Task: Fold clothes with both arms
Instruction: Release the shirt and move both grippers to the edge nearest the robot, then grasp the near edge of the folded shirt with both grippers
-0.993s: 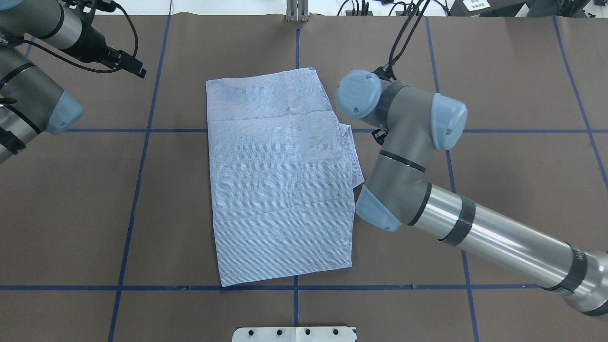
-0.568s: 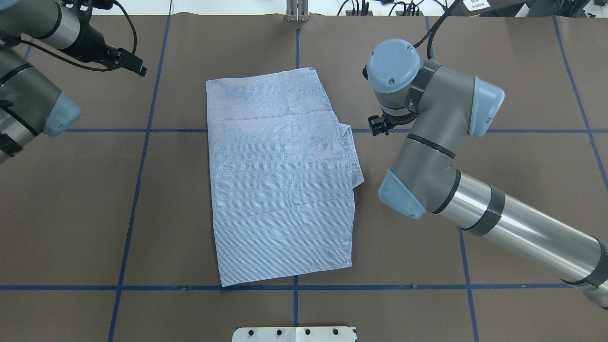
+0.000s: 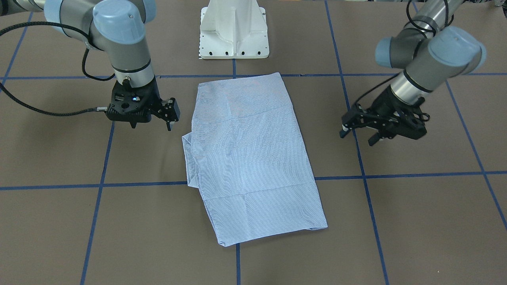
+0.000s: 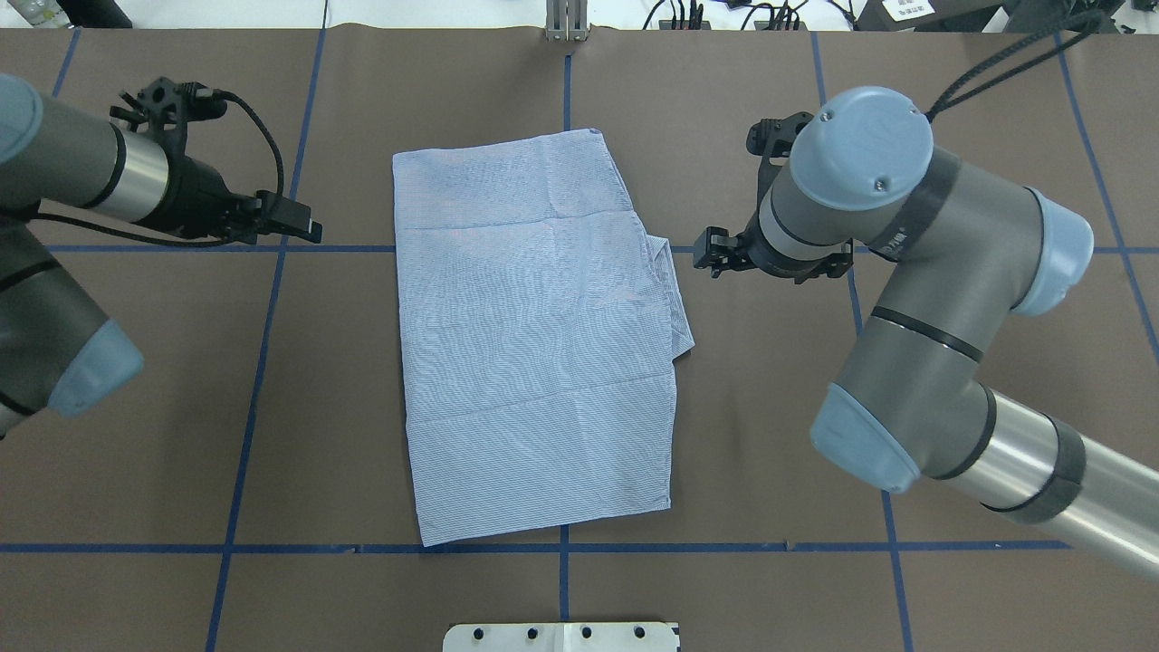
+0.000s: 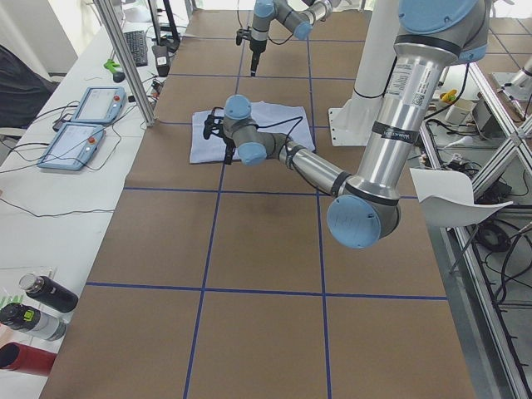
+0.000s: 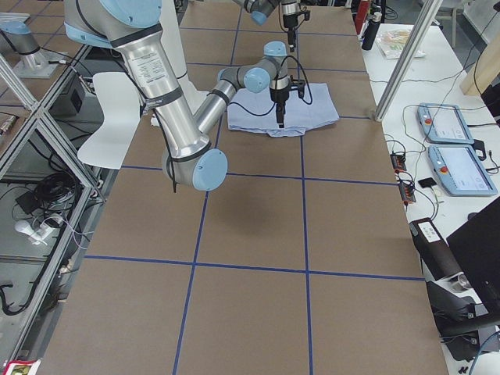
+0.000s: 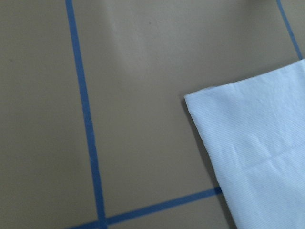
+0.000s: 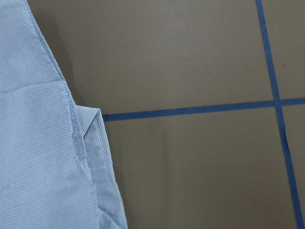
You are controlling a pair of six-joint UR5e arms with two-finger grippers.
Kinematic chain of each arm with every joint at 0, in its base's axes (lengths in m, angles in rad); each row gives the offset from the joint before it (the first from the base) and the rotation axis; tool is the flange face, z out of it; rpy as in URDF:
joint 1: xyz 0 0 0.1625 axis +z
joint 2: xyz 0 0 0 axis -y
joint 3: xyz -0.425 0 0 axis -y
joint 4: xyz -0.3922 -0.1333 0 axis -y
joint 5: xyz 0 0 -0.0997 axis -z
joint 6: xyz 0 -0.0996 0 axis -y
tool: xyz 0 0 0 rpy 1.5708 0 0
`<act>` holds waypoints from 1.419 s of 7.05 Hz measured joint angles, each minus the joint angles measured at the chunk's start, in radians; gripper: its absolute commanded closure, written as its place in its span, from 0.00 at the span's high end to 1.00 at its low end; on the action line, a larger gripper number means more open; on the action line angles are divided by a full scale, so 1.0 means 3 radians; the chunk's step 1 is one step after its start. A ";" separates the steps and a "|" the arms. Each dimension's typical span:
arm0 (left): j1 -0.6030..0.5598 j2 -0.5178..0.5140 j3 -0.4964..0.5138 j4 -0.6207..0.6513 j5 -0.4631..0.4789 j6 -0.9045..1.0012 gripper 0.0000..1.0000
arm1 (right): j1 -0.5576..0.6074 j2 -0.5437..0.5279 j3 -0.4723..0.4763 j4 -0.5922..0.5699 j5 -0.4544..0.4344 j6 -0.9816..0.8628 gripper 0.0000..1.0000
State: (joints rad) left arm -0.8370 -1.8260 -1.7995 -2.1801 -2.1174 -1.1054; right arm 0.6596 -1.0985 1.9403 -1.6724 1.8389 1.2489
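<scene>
The clothes are one light blue striped shirt (image 4: 534, 344) (image 3: 253, 158), folded into a flat upright rectangle in the middle of the table. A fold of fabric (image 4: 675, 308) sticks out on its right edge. My left gripper (image 4: 308, 228) (image 3: 357, 135) hovers left of the shirt's upper part, open and holding nothing. My right gripper (image 4: 704, 254) (image 3: 171, 122) hangs just off the shirt's right edge beside that fold, fingers apart and empty. The left wrist view shows a shirt corner (image 7: 257, 157). The shirt's edge (image 8: 43, 143) fills the left of the right wrist view. Neither wrist view shows fingers.
Blue tape lines (image 4: 272, 362) divide the brown table into squares. The white pedestal base (image 3: 233, 31) (image 4: 561, 637) stands at the robot's side. A side bench holds two teach pendants (image 5: 83, 125) and bottles (image 5: 37, 312). A white chair (image 5: 453, 195) sits behind the robot.
The left gripper moved from the far left corner to beside the shirt's upper left. The right arm's wrist and elbow swung rightwards, uncovering its gripper near the shirt's right edge. The shirt lies unchanged.
</scene>
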 measured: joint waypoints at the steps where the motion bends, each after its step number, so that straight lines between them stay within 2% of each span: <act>1: 0.0315 0.0106 -0.0280 0.0043 0.0216 -0.0416 1.00 | -0.0127 -0.0198 0.0140 0.0248 -0.0062 0.0383 1.00; 3: 0.0990 0.0188 -0.0638 0.0359 0.0818 -0.1188 1.00 | -0.0412 -0.0406 0.0272 0.0513 -0.0322 0.0860 1.00; 5: 0.1590 0.0187 -0.0709 0.0547 0.1350 -0.1750 1.00 | -0.0505 -0.0435 0.0292 0.0549 -0.0400 0.0952 1.00; 7: 0.1996 0.0153 -0.0697 0.0708 0.1667 -0.2010 0.98 | -0.0519 -0.0439 0.0295 0.0553 -0.0408 0.0963 1.00; 8: 0.2074 0.0111 -0.0693 0.0836 0.1718 -0.2077 0.75 | -0.0522 -0.0439 0.0295 0.0553 -0.0407 0.0962 1.00; 9: 0.2127 0.0081 -0.0687 0.0915 0.1736 -0.2106 0.63 | -0.0524 -0.0439 0.0295 0.0553 -0.0405 0.0961 1.00; 10: 0.2189 0.0065 -0.0675 0.0959 0.1742 -0.2115 0.61 | -0.0525 -0.0439 0.0295 0.0553 -0.0404 0.0961 1.00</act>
State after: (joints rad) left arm -0.1802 -1.8065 -2.0019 -1.8925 -1.5947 -1.7399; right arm 0.5020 -1.2303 2.0288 -1.5064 1.7178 1.5371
